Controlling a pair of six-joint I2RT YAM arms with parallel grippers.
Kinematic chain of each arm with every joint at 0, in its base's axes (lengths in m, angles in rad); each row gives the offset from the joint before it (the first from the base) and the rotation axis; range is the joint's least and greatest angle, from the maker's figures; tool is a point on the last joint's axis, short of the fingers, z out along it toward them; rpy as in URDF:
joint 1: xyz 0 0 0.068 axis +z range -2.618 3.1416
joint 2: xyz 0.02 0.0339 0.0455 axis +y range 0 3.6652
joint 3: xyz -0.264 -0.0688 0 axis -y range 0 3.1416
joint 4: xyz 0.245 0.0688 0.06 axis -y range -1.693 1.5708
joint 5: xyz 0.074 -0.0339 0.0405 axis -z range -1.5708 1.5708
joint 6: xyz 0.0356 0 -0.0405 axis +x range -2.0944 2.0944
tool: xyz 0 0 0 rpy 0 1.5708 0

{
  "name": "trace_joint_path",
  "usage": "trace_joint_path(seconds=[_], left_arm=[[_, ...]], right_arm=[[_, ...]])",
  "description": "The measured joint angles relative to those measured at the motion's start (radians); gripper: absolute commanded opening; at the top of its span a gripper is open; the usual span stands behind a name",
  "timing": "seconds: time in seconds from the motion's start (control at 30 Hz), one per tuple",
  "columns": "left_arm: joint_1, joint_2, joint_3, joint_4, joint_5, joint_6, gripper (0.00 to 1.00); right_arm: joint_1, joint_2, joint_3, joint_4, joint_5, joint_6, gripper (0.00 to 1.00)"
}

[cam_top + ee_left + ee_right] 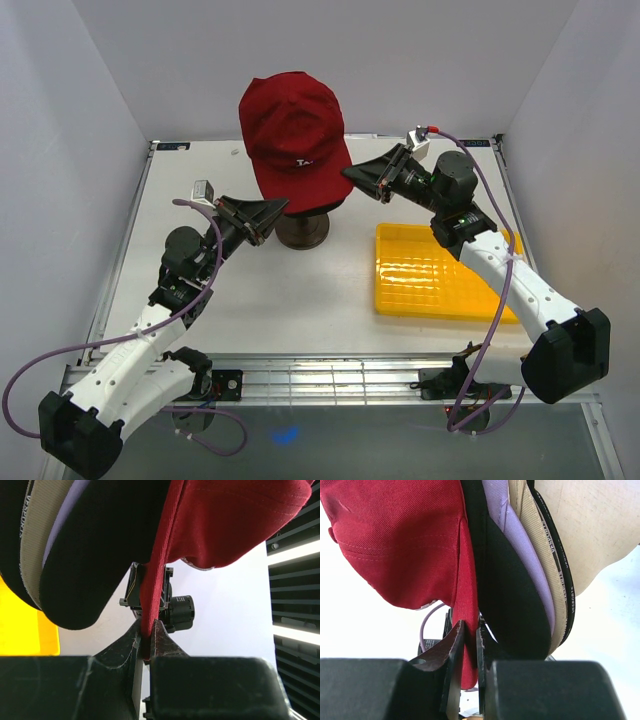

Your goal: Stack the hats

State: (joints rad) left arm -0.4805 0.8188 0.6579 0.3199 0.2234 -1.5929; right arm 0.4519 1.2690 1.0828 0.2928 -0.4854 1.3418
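Note:
A red cap (293, 135) sits on top of the stack on the mannequin head at the table's back centre. My left gripper (277, 213) is shut on the red cap's lower edge (150, 600) on its left side. My right gripper (352, 177) is shut on the red cap's edge (467, 630) on its right side. Under the red cap the wrist views show the nested brims of a black cap (512, 595), a lavender cap (522, 545) and a tan cap (540, 550). The dark brown cap cannot be told apart.
The beige mannequin head (590, 525) stands on a dark round base (303, 230). A yellow ribbed tray (440, 275) lies on the table at the right, under my right arm. White walls close in the table on three sides.

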Motion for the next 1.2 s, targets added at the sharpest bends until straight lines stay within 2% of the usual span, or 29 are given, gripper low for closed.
trace_joint_path(seconds=[0.1, 0.13, 0.23, 0.47, 0.97, 1.2], left_arm=[[0.001, 0.000, 0.002, -0.010, 0.002, 0.014, 0.12], [0.002, 0.000, 0.005, -0.015, 0.002, 0.018, 0.19], [0.002, 0.000, 0.016, -0.035, 0.002, 0.031, 0.30], [0.005, -0.006, 0.027, -0.156, 0.014, 0.067, 0.45], [0.005, -0.051, 0.090, -0.264, 0.023, 0.111, 0.45], [0.005, -0.051, 0.157, -0.320, 0.021, 0.156, 0.45]], right_arm=[[0.000, 0.001, 0.004, -0.009, 0.000, -0.014, 0.15], [0.000, 0.002, 0.008, -0.014, 0.000, -0.016, 0.14], [0.000, 0.005, 0.023, -0.031, 0.000, -0.023, 0.15], [-0.010, 0.009, 0.050, -0.045, 0.013, -0.046, 0.22], [-0.016, 0.019, 0.050, -0.135, 0.064, -0.095, 0.49], [-0.019, 0.019, 0.050, -0.174, 0.084, -0.119, 0.52]])
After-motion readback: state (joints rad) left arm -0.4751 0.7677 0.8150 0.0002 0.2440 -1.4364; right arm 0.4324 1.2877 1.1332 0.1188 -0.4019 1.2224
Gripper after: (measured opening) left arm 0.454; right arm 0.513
